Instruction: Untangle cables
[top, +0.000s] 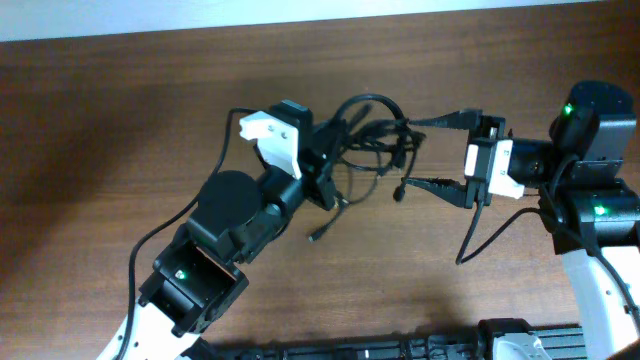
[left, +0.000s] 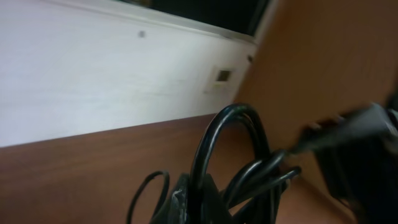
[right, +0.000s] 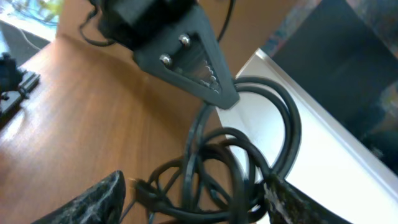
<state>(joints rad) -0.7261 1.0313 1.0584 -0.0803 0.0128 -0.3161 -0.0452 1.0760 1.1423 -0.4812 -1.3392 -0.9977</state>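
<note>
— What's the surface like at your end?
— A brown wooden desk (top: 120, 120) with a dark grain. My left wrist view shows a white wall (left: 93, 74) behind it, with a small socket (left: 222, 76) in it.
— And the cables?
— The cables (top: 378, 135) are thin, black and glossy, in several overlapping loops. They hang well above the desk, between my two arms. One loose end hangs back towards me above the wood.
— Claws?
— My left claw (top: 328, 158) is pressed together, pinching the cables on the bundle's left side. My right claw (top: 425, 152) is spread wide, a finger on either side of the loops' right edge. I can't tell whether they touch.
</note>
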